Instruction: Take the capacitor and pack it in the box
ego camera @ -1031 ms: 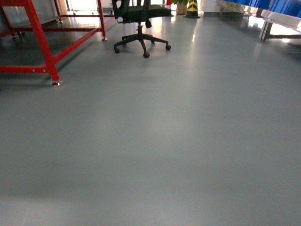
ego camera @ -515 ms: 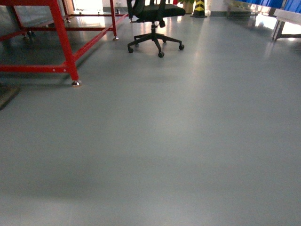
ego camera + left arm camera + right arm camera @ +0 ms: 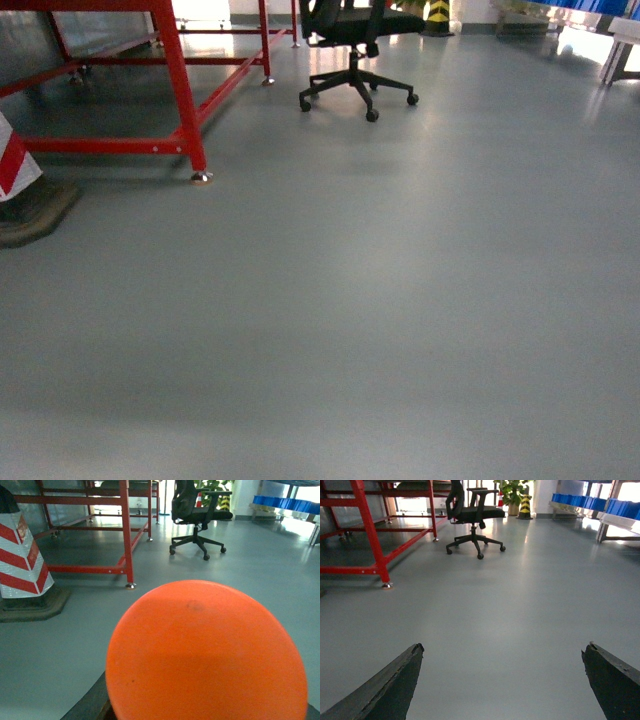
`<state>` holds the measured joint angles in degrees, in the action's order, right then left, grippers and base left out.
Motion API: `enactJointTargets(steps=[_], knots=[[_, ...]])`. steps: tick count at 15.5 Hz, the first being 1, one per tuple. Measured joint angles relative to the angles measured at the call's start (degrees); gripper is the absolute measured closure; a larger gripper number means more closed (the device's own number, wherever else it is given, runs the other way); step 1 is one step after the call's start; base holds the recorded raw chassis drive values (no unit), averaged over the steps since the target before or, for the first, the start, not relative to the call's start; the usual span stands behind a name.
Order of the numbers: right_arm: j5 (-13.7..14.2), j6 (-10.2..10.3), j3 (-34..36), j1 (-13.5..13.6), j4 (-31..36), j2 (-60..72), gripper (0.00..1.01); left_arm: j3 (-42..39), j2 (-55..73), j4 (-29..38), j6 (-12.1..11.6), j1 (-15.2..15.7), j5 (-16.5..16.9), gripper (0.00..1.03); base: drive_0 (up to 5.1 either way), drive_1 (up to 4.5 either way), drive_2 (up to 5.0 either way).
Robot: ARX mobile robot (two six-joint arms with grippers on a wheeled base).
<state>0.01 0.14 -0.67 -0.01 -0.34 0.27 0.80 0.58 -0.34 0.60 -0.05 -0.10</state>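
Head: scene shifted rightward in view since half second ago; red frame leg and black office chair sit further right, striped cone newly in at left edge. Grey floor, no arms visible.

Left wrist: capacitor fills lower frame, orange, hiding left gripper; grip state cannot tell. Cone, red frame, chair beyond.

Right wrist: right gripper fingers wide apart, nothing between. Blue bins far right.

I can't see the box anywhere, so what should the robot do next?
Probably keep turning the base to look for the box. The left gripper seems to hold the orange capacitor, but only grey floor, a red frame, an office chair and a striped cone show.
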Motion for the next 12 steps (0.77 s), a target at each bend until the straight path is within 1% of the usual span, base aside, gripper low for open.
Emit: enactJointTargets(steps=[12], knots=[[0.0, 0.0, 0.0, 0.0, 0.0, 0.0, 0.03, 0.0, 0.0, -0.1, 0.0, 0.0, 0.1, 0.59, -5.0, 2.4, 2.4]])
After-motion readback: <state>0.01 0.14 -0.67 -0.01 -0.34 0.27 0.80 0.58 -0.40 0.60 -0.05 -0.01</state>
